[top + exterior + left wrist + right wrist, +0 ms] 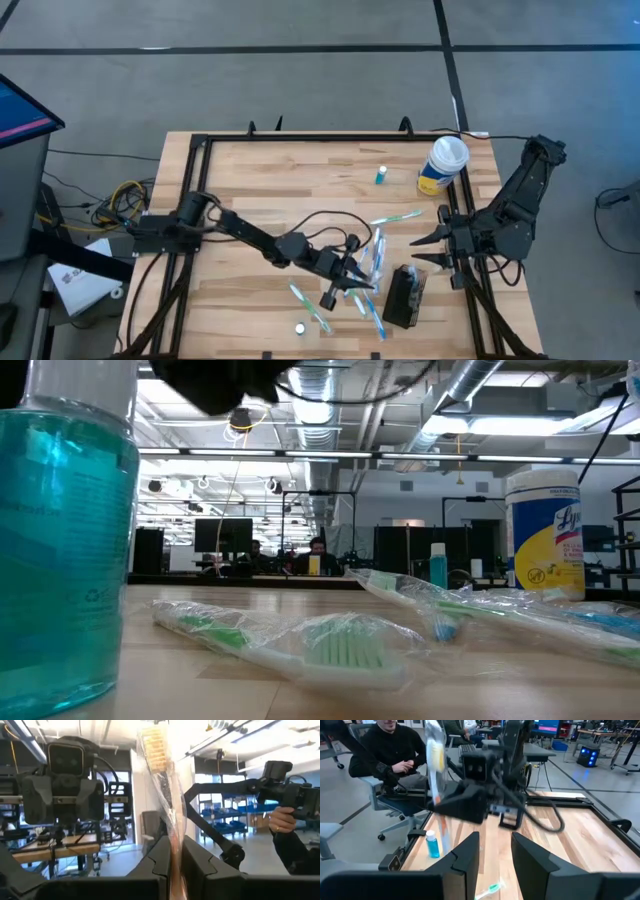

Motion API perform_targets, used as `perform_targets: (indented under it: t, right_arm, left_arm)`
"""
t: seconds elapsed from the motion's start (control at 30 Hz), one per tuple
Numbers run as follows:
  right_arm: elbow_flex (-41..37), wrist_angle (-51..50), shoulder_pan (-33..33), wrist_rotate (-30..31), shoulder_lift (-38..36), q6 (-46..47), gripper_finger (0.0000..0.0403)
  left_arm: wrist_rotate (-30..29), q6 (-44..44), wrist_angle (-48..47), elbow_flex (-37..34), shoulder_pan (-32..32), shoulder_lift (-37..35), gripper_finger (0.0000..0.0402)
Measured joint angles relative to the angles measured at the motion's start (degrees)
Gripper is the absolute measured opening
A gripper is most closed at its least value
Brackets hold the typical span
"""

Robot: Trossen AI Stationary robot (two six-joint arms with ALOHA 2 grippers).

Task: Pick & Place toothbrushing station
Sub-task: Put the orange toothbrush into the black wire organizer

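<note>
So the left gripper (348,284) is hovering around the middle of the table, toward the 6 o'clock edge, and it's pinching a wrapped toothbrush (161,785) between nearly closed fingers (160,862). In the left wrist view the brush is standing upright, crosswise to the fingers, bristle head on the far end, so it's getting held partway up the handle, which I'd guess is for dropping it handle-first into the holder. The toothbrushing station (404,296), that little black box, is lying on the wood just to the 3 o'clock side of the left gripper, near the 5 o'clock corner, and a wrapped toothbrush is already sticking out of its top. More wrapped toothbrushes (377,262) are scattered between the gripper and the box, with a couple lying at about 7 o'clock of the gripper. The right gripper (432,249) is waiting over by the 3 o'clock edge with its fingers spread apart and nothing in them, pointing in toward the middle, probably parked there to stay clear. A yellow-and-white wipes canister (443,165) is standing near the 1 o'clock corner, and a small blue bottle (381,176) is sitting just at its 9 o'clock, both well away from the action. My read is the brush is going to the box next, but that's a guess.
</note>
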Motion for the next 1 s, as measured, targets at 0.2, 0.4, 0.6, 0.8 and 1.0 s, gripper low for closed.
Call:
perform_targets:
  t: [0.2, 0.4, 0.6, 0.8, 1.0]
  right_arm:
    - [0.0, 0.0, 0.0, 0.0, 0.0, 0.0, 0.0103]
    - [0.0, 0.0, 0.0, 0.0, 0.0, 0.0, 0.0103]
    - [0.0, 0.0, 0.0, 0.0, 0.0, 0.0, 0.0103]
    - [0.0, 0.0, 0.0, 0.0, 0.0, 0.0, 0.0103]
    - [0.0, 0.0, 0.0, 0.0, 0.0, 0.0, 0.0103]
  left_arm:
    - [0.1, -2.5, 3.9, 5.4, -0.2, 6.6, 0.0013]
    - [1.4, -5.0, 3.8, 11.5, -0.4, 12.2, 0.0013]
    - [1.6, -6.1, 3.9, 15.5, -0.8, 15.8, 0.0013]
    - [1.7, -6.1, 3.4, 19.4, -1.5, 19.2, 0.0014]
    - [1.9, -6.1, 1.2, 24.6, -1.9, 22.3, 0.0015]
